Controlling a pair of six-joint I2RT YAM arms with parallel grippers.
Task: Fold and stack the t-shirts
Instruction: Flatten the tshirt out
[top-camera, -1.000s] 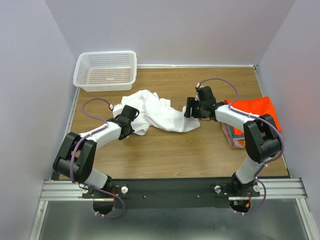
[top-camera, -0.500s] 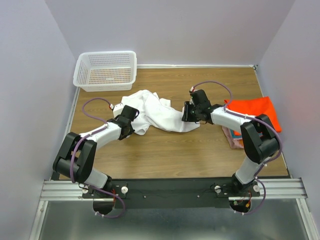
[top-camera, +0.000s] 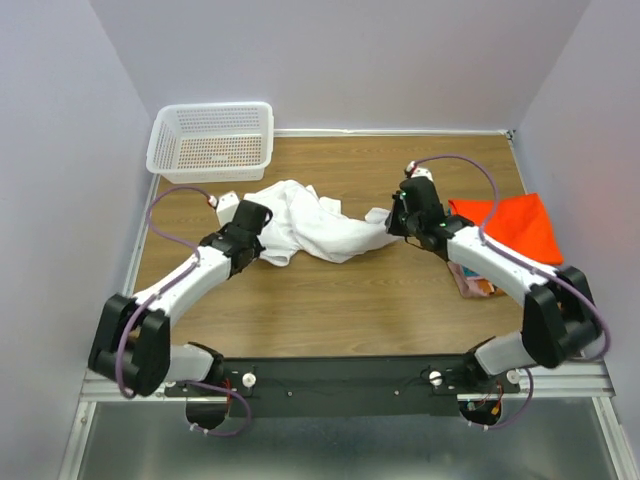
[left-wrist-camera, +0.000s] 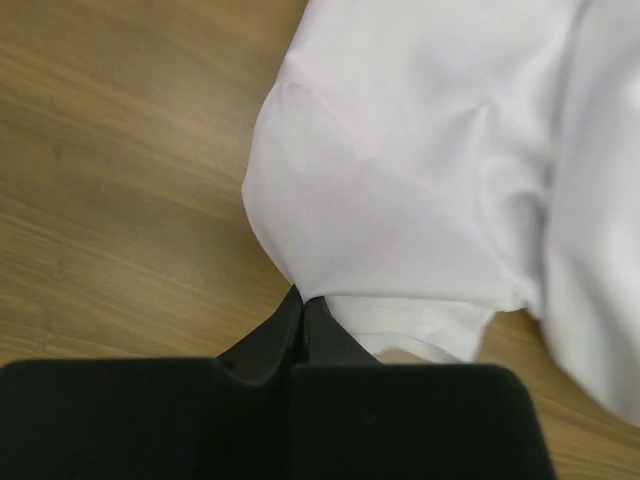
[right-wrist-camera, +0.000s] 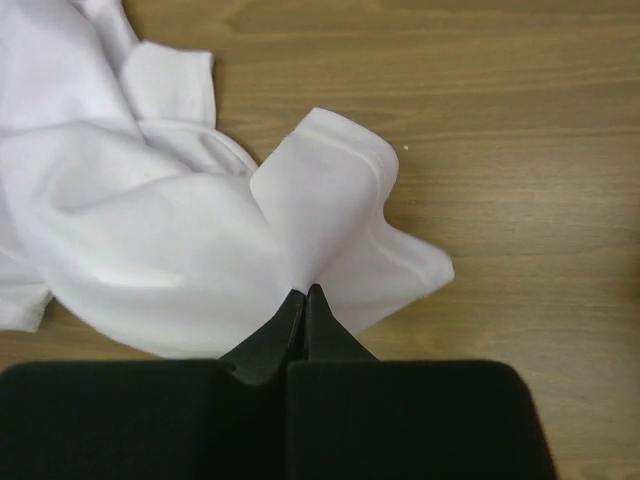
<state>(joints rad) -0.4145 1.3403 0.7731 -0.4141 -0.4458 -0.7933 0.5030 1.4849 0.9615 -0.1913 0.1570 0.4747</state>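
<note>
The crumpled white short-sleeved cloth t-shirt lies on the brown wooden desk, between both arms. The left hand is clamped on one edge of it, and the right hand pinches the opposite edge.

The t-shirt is plain white, with no print. The folded shirt is bright orange-red, with a pink layer showing beneath it. The basket is white mesh. The table is brown wood grain. The left arm and right arm are black and white, with purple cables.
</note>
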